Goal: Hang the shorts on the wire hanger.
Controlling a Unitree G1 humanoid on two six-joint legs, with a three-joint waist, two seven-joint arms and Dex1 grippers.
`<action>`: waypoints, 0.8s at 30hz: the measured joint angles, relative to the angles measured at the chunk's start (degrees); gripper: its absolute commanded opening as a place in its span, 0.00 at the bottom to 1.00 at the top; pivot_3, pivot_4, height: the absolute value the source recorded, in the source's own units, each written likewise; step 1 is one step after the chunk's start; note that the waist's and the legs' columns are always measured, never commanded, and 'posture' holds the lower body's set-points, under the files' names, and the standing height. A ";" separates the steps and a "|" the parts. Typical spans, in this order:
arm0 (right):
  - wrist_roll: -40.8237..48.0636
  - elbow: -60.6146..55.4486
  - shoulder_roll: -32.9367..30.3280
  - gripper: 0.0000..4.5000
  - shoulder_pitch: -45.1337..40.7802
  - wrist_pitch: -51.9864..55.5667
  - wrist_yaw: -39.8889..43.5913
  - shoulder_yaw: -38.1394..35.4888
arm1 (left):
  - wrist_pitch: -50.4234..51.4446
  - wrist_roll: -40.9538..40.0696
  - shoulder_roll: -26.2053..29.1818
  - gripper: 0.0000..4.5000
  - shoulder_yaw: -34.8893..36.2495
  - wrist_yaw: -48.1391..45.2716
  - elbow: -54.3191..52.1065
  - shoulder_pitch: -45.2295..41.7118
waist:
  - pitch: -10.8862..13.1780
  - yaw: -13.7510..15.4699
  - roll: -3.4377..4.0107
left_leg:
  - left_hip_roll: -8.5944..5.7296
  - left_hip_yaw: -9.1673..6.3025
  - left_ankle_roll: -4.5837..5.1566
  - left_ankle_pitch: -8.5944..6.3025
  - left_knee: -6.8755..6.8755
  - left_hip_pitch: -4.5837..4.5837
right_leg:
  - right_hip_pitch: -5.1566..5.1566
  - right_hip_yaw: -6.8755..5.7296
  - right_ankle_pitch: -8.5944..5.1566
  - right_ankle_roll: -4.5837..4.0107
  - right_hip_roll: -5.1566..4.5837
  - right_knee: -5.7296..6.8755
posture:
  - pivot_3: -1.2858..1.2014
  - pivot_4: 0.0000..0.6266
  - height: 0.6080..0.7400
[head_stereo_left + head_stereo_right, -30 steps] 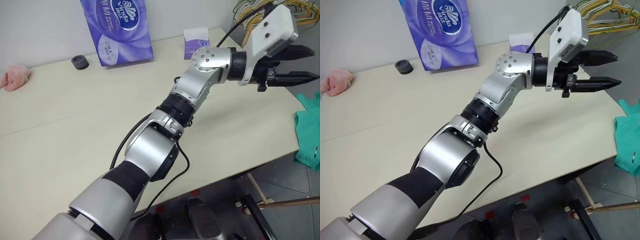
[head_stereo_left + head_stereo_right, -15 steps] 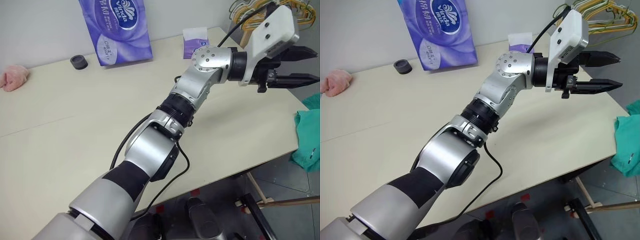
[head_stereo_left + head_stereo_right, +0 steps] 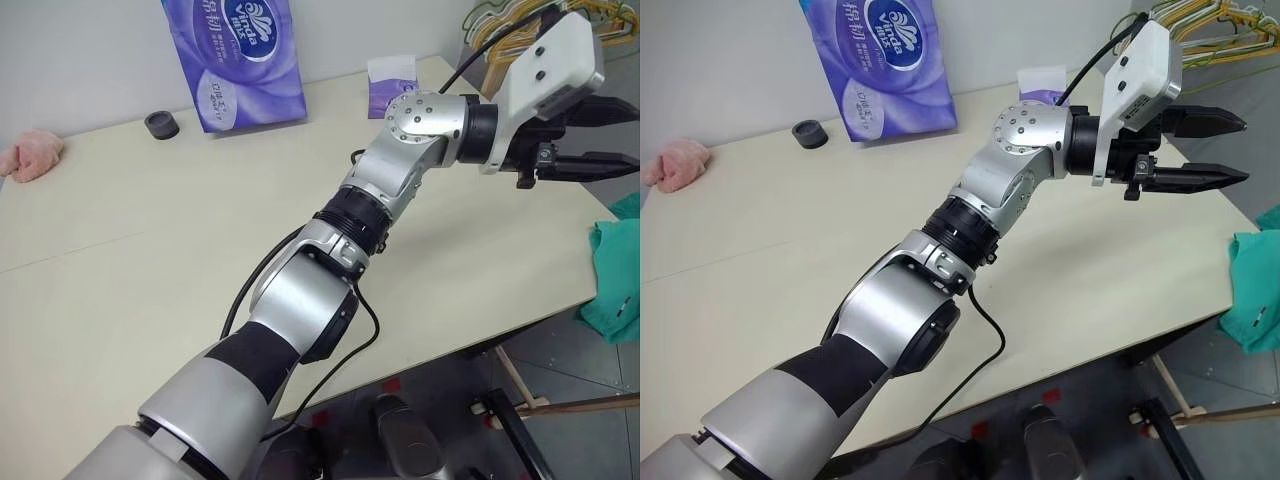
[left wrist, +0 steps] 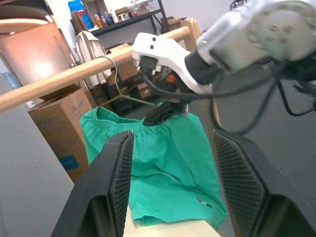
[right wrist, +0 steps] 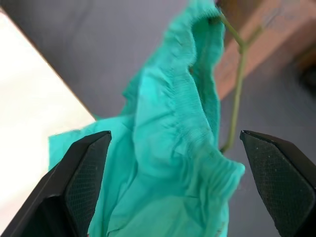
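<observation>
Shifted slightly away from the right frame edge since a second ago: shorts, hanging past the table edge. Left gripper held level over the table's far right corner, fingers apart, empty. Seen from the left wrist: right gripper at the gathered waistband, wire hanger hooked over a wooden rail. Seen from the right wrist: fingers spread wide, waistband between them, ungripped.
</observation>
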 measured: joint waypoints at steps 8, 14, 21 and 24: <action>-0.29 -10.37 17.66 0.99 2.86 -14.27 -3.92 9.13 | 2.96 2.42 0.78 0.60 -1.14 4.80 -8.33 5.05 | -0.11 1.07 -0.05 | 0.07 -0.05 -0.01 0.01 0.61 0.02 | 0.09 0.09 0.10 0.11 0.27 0.37 | 0.45 0.24 1.00; -0.93 -9.45 28.23 0.99 3.57 -24.66 -6.51 16.97 | 10.33 8.89 8.50 0.60 -3.38 12.91 -19.97 20.55 | -0.24 3.10 -0.21 | 0.15 -0.16 -0.40 0.25 0.68 0.23 | -0.03 0.10 0.25 -0.12 0.25 0.93 | 0.48 0.21 1.00; -3.41 -2.95 38.68 0.99 6.16 -45.17 -7.36 29.49 | 24.37 14.73 18.01 0.60 -0.47 28.06 -40.52 43.38 | -1.24 7.14 -0.69 | 0.28 -0.59 -1.11 0.72 0.64 -0.10 | -0.47 -0.22 0.47 -0.49 0.31 1.09 | 0.52 0.17 1.00; -2.76 1.35 44.03 0.99 9.51 -55.23 -4.30 35.46 | 30.32 18.40 17.76 0.60 7.51 43.74 -48.09 55.89 | -2.71 9.06 -1.48 | 0.42 -0.67 -1.19 0.76 0.59 -0.25 | -0.62 -0.39 0.49 -0.54 0.34 1.01 | 0.54 0.15 1.00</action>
